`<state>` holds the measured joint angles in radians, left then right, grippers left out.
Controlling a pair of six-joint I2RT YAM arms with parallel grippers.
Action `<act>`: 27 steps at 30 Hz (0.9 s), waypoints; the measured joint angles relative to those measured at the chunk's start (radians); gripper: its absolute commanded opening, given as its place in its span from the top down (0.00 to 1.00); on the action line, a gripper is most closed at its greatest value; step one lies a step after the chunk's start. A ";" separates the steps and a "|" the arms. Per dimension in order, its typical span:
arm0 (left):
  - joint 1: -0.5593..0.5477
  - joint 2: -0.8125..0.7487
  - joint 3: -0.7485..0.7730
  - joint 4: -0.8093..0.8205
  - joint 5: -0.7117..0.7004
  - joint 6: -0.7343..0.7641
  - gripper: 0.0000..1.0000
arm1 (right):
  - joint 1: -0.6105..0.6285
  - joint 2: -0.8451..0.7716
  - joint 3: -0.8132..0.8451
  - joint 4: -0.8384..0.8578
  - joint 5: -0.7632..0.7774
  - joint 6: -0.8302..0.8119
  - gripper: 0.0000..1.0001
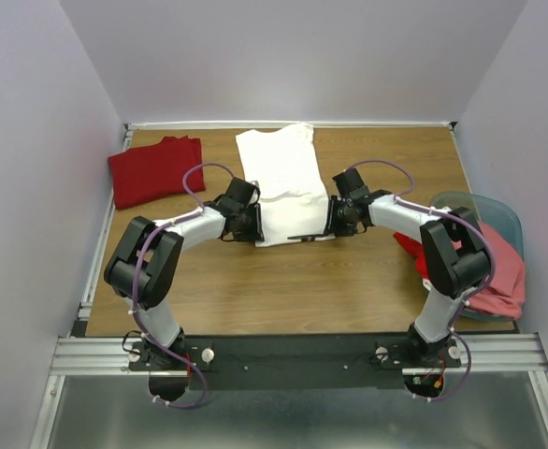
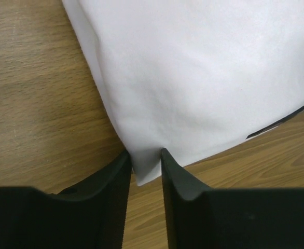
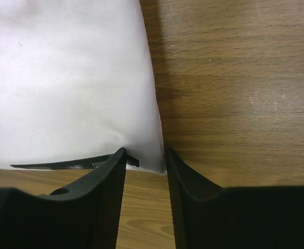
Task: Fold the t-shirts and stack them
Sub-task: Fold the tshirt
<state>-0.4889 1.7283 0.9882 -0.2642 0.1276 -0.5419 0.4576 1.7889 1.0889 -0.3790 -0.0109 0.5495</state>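
A large white t-shirt [image 1: 283, 182] lies flat on the wooden table, partly folded, collar toward the front. My left gripper [image 1: 247, 223] sits at its near left corner and my right gripper [image 1: 336, 220] at its near right corner. In the left wrist view the jaws [image 2: 146, 155] stand narrowly apart with the white corner [image 2: 204, 78] between them. In the right wrist view the jaws [image 3: 146, 155] likewise straddle the white corner [image 3: 64, 78], with wood showing in the gap. A folded dark red t-shirt [image 1: 152, 170] lies at the back left.
A teal plastic bin [image 1: 503, 213] stands at the right edge, holding a pink shirt [image 1: 500, 276]. A red shirt [image 1: 409, 247] spills from it onto the table. White walls close in the back and both sides.
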 measured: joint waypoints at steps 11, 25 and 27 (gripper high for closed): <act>-0.004 -0.013 -0.053 0.083 0.042 -0.028 1.00 | -0.003 -0.032 -0.036 0.018 -0.093 -0.025 1.00; -0.026 -0.378 -0.064 -0.118 0.064 -0.028 1.00 | -0.002 -0.335 0.001 -0.208 -0.159 -0.035 1.00; -0.038 -0.402 -0.080 -0.142 0.072 -0.028 1.00 | 0.002 -0.351 0.001 -0.248 -0.162 -0.035 0.99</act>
<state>-0.5266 1.3258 0.9085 -0.4057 0.1997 -0.5701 0.4595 1.4380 1.0901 -0.6266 -0.1726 0.5148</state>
